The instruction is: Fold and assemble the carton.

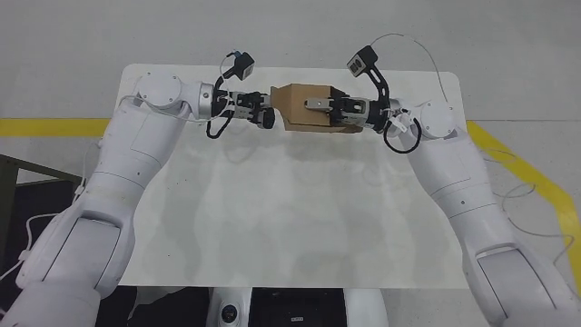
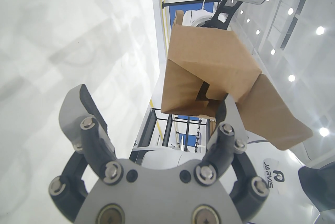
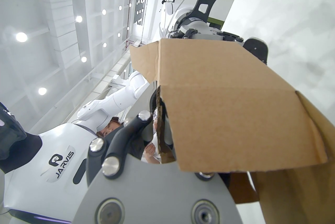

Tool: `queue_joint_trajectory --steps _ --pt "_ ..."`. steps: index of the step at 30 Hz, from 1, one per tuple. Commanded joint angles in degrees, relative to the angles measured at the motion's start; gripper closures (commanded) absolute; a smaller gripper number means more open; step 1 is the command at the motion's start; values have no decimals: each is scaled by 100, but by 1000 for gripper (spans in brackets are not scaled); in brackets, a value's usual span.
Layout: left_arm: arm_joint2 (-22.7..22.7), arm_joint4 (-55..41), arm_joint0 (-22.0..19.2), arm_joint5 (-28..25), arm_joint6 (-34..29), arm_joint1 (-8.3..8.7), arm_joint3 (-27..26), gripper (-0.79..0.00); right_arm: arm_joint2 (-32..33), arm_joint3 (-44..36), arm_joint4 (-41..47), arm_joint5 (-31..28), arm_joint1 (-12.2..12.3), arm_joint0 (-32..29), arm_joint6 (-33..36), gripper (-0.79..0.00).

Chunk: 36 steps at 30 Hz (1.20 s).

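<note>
Carton (image 1: 295, 100), brown and part-folded, lies lengthwise between the two grippers over the far middle of the table (image 1: 272, 227). It is held in the air, well above the top.

The right gripper (image 1: 322, 105) is clamped on the carton's wall at the right end, with one finger laid along the top face. In the right wrist view the wall's raw edge runs in between its jaws.

The left gripper (image 2: 154, 107) sits at the carton's other end with its jaws spread wide and nothing held. One finger (image 2: 225, 117) touches the corner of the folded end, and the other stands well clear of the board. Just beside that corner, a loose flap (image 2: 274, 117) sticks out at a slant, unfolded.
</note>
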Motion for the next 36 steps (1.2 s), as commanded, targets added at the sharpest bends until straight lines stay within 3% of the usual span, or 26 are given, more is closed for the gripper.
queue_joint_trajectory --steps 1,29,36 --pt "3 -14 -5 8 0 -5 -8 -785 -14 8 8 2 -6 4 21 0" --pt "-9 -30 4 38 -42 -19 -12 -785 -101 48 36 40 -61 28 128 0" --pt "-85 -61 -10 58 0 -1 51 -785 34 234 -305 -24 -13 75 -203 0"
